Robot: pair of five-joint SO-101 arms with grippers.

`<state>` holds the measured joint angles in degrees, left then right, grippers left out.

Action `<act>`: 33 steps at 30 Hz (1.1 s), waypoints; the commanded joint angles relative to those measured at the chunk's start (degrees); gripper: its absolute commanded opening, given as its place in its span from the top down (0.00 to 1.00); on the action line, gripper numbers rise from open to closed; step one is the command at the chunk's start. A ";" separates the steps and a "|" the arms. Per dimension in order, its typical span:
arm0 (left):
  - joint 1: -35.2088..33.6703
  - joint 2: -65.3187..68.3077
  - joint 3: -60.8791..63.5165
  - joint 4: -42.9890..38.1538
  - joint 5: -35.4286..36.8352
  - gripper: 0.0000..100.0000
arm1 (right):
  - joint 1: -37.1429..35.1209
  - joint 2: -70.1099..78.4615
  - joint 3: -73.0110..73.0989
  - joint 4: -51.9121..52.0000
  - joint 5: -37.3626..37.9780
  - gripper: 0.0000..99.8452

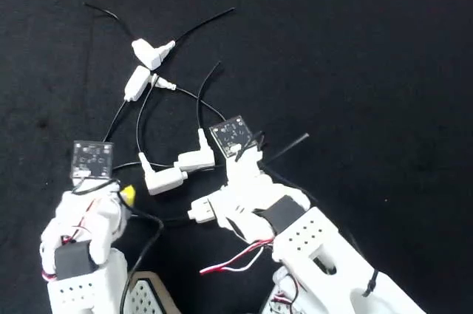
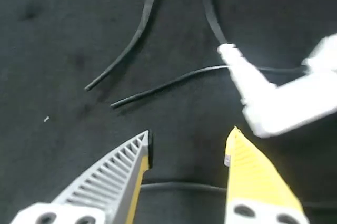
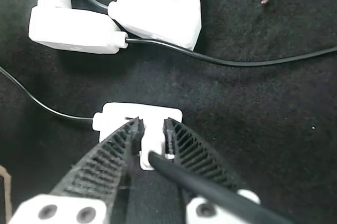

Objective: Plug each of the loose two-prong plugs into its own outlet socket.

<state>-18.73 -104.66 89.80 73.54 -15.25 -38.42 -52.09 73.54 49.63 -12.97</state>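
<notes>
A white plug (image 3: 113,117) is gripped by the right gripper (image 3: 151,126), whose jaws are closed almost together on a tab of it. It is held low over the black table (image 1: 384,70), near the front. Just beyond it, two white connectors (image 3: 73,26) (image 3: 158,16) are laid side by side, touching. The left gripper (image 2: 189,134) is spread wide with nothing held, and one connector is seen near its yellow finger (image 2: 247,166). A farther pair (image 1: 153,53) (image 1: 138,82) is laid well back, with thin cables (image 1: 199,103) trailed between.
</notes>
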 commanded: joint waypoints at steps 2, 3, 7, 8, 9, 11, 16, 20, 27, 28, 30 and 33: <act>-5.49 0.09 1.10 -4.75 -0.53 0.77 | 0.18 0.57 0.31 -0.97 0.44 0.99; -5.85 0.09 1.10 -4.92 -0.53 0.77 | 0.18 0.57 0.40 -0.88 0.44 0.99; -6.11 0.09 0.92 -4.75 -0.53 0.77 | 1.58 0.57 0.40 -0.88 0.70 0.99; -6.20 0.09 0.92 -4.75 -0.53 0.77 | 2.37 0.57 0.31 -0.97 0.79 0.99; -6.20 0.09 0.92 -4.75 -0.53 0.77 | 3.08 0.57 0.31 -0.97 0.79 0.99; -6.29 0.09 0.84 -4.75 -0.53 0.77 | 3.60 0.57 0.75 -1.93 0.79 0.99; -6.29 0.09 0.84 -4.92 -0.53 0.77 | 3.52 0.57 3.74 -4.57 1.85 0.99; -6.37 0.09 0.84 -4.92 -0.53 0.77 | 3.25 0.57 5.93 -7.03 1.93 0.99; -6.29 0.09 0.84 -5.01 -0.53 0.77 | -1.67 0.57 7.60 -7.21 1.93 0.99; -6.20 0.09 0.84 -5.01 -0.53 0.77 | -3.08 0.66 8.13 -7.21 1.93 0.99; -6.20 0.09 0.84 -5.01 -0.53 0.77 | -4.40 0.66 8.48 -7.12 1.93 0.99; -6.20 0.09 0.92 -5.01 -0.62 0.77 | -4.31 0.66 9.27 -6.86 4.40 0.99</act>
<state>-24.44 -104.57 91.30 70.20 -15.34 -40.26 -52.09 78.99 42.33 -11.30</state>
